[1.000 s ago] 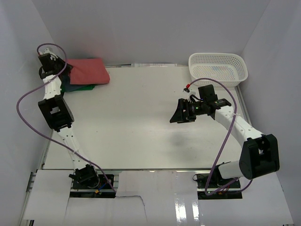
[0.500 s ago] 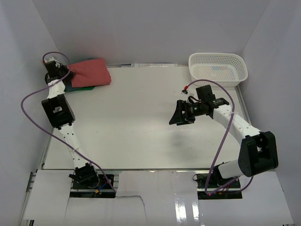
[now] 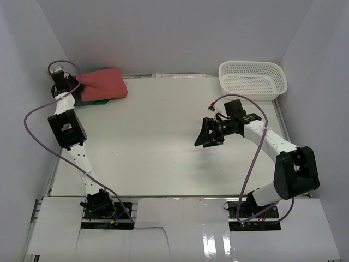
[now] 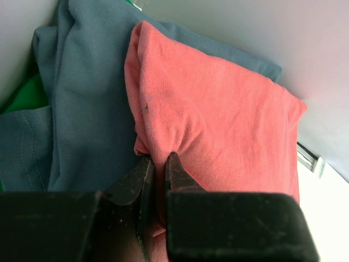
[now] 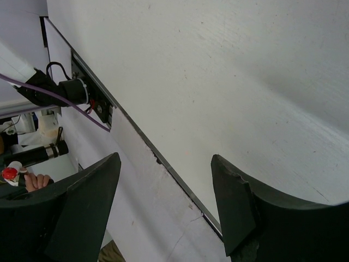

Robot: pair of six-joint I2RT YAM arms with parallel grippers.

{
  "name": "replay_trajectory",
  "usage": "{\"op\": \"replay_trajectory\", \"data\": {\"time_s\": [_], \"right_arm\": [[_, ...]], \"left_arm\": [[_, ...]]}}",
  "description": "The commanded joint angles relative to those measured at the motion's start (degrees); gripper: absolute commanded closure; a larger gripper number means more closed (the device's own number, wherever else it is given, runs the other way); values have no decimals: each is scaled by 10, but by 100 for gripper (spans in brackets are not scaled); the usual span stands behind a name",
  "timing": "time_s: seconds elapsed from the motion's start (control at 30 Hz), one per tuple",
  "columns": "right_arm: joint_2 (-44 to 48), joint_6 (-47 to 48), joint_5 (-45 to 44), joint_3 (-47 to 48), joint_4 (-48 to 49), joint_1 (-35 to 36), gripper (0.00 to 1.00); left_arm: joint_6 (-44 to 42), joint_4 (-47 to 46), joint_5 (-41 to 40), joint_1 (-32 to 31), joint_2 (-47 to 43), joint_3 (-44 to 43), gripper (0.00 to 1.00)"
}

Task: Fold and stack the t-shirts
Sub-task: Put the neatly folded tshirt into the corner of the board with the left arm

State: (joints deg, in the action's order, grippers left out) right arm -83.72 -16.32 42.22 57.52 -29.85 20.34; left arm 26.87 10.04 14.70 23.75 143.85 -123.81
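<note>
Three-shirt stack [image 3: 102, 87], far left. Left gripper [image 4: 155, 166] pinched coral-red shirt [image 4: 218, 109] on top; right gripper [image 5: 163, 164] hung spread, empty. Risk: snagged cloth could drag top fold askew.

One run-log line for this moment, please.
left jaws: shut on coral-red t-shirt | stack: coral-red atop slate-blue t-shirt, green t-shirt beneath | right jaws: open, empty, over table

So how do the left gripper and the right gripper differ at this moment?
The left gripper is shut, pinching a fold of the coral-red t-shirt; the right gripper is open and holds nothing. The left gripper is at the far left corner; the right gripper hangs over the table. Both have dark fingers.
</note>
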Motion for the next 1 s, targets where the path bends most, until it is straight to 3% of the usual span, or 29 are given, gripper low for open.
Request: {"op": "replay_trajectory", "data": {"time_s": [0.0, 0.1, 0.13, 0.5, 0.63, 0.83, 0.87, 0.97], "right_arm": [[1, 0, 16, -4, 18, 3, 26], [3, -1, 18, -10, 22, 3, 26], [3, -1, 18, -11, 22, 3, 26], [21, -9, 23, -35, 39, 5, 26], [27, -12, 30, -47, 50, 6, 26], [30, -6, 38, -48, 50, 7, 26], [31, -4, 38, -47, 47, 7, 26], [29, -1, 41, -41, 43, 7, 26]], "left_arm": [[0, -20, -46, 22, -36, -13, 90], [9, -21, -35, 22, -37, -6, 67], [11, -23, -34, 23, -37, -3, 53], [42, -41, -5, 22, -89, -28, 37], [42, -48, 7, 21, -131, -18, 36], [36, -163, 1, 15, -231, 124, 33], [35, -177, 9, 13, -235, 142, 37], [27, -181, 31, 3, -217, 159, 75]]}}
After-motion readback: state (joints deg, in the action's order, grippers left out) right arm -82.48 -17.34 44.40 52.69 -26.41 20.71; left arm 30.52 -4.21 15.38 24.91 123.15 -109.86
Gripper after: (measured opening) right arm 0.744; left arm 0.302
